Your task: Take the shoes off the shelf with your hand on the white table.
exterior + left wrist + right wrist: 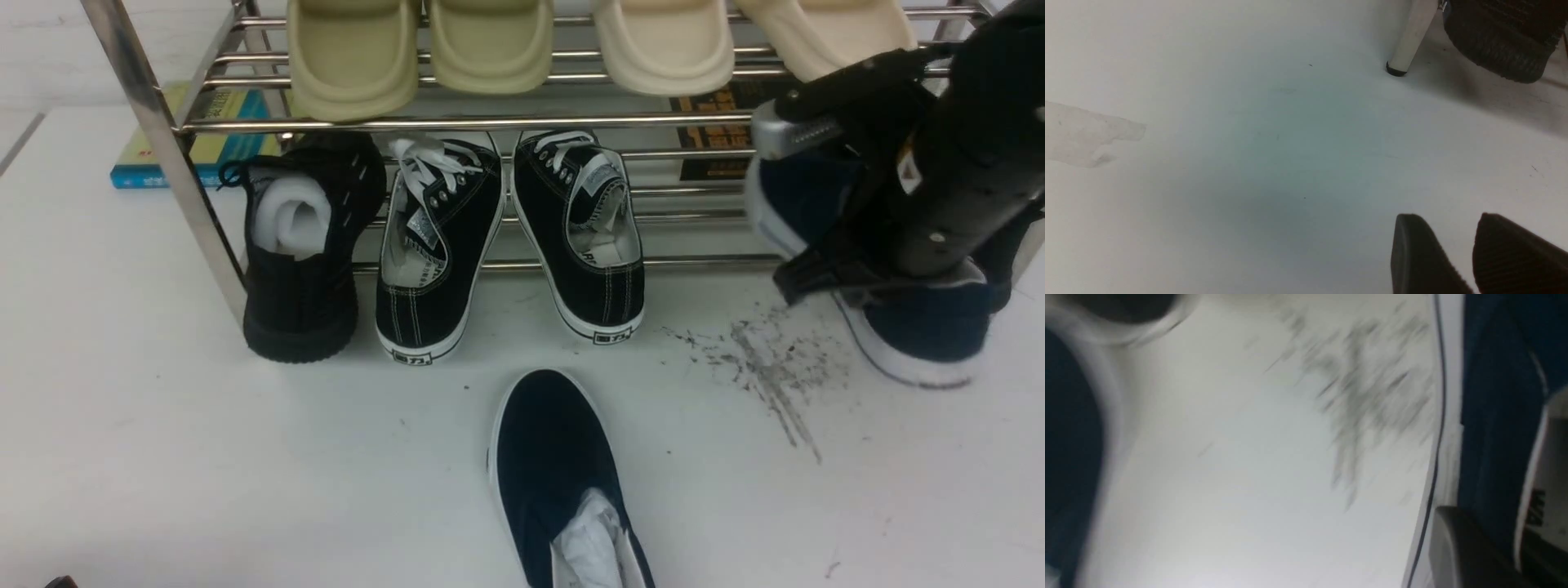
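Shoe, navy slip-on canvas (931, 331): long axis from chrome tube shelf (457, 124) toward robot; black right gripper (849, 273) clamped on it.

- navy shoe (922, 335) at shelf (457, 122) right end: mostly behind right gripper (816, 278)
- other navy shoe (547, 457) before shelf: heel cropped
- scuff streaks (1363, 388): blurred, right wrist view

Bright even light, glare on the shelf (457, 124), heavy blur in right wrist view.
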`<action>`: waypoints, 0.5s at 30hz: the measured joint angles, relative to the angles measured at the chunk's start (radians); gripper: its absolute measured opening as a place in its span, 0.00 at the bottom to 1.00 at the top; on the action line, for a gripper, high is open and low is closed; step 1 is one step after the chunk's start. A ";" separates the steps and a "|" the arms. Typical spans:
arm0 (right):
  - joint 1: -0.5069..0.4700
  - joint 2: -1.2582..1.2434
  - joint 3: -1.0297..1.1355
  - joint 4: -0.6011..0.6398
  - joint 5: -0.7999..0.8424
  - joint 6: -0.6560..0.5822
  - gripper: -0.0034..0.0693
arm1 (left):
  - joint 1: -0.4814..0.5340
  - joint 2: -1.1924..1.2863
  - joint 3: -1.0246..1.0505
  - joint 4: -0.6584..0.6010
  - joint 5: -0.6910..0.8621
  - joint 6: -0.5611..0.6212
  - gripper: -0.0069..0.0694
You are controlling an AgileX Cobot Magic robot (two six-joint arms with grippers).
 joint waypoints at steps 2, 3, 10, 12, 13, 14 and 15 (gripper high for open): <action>0.074 -0.037 0.000 0.021 0.073 0.037 0.07 | 0.000 0.000 0.000 0.000 0.000 0.000 0.41; 0.082 -0.040 0.000 0.023 0.073 0.041 0.07 | 0.000 0.000 0.000 0.000 0.000 0.000 0.41; 0.372 -0.072 0.019 0.021 0.131 0.249 0.07 | 0.000 0.000 0.000 0.000 0.000 0.000 0.41; 0.449 -0.072 0.052 0.005 0.128 0.347 0.07 | 0.000 0.000 0.000 0.000 0.000 0.000 0.41; 0.468 -0.072 0.062 0.000 0.128 0.376 0.07 | 0.000 0.000 0.000 0.000 0.000 0.000 0.41; 0.484 -0.072 0.076 -0.002 0.128 0.402 0.07 | 0.000 0.000 0.000 0.000 0.000 0.000 0.41; 0.503 -0.072 0.104 -0.007 0.128 0.435 0.07 | 0.000 0.000 0.000 0.000 0.000 0.000 0.41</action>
